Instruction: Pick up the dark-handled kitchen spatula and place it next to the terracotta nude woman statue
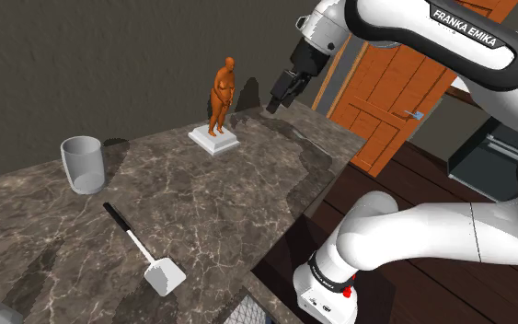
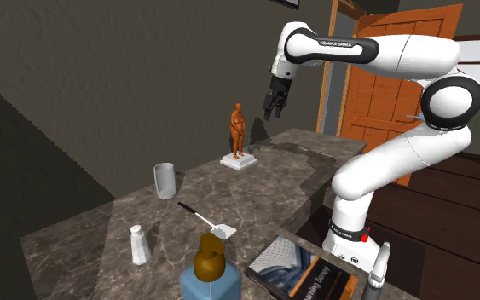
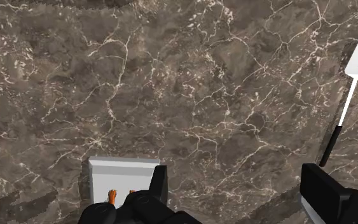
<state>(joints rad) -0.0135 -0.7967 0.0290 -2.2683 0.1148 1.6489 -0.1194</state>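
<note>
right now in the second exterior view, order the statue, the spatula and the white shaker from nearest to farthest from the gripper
1. Orange statue: just below and to that view's left of the open gripper, at the counter's far end.
2. Spatula: lying flat around the middle of the counter.
3. White shaker: farthest, past the spatula, towards that view's lower left.

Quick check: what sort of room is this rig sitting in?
Probably a home kitchen: a dark marble countertop, a spatula lying on it, and an orange panelled door nearby.
</note>
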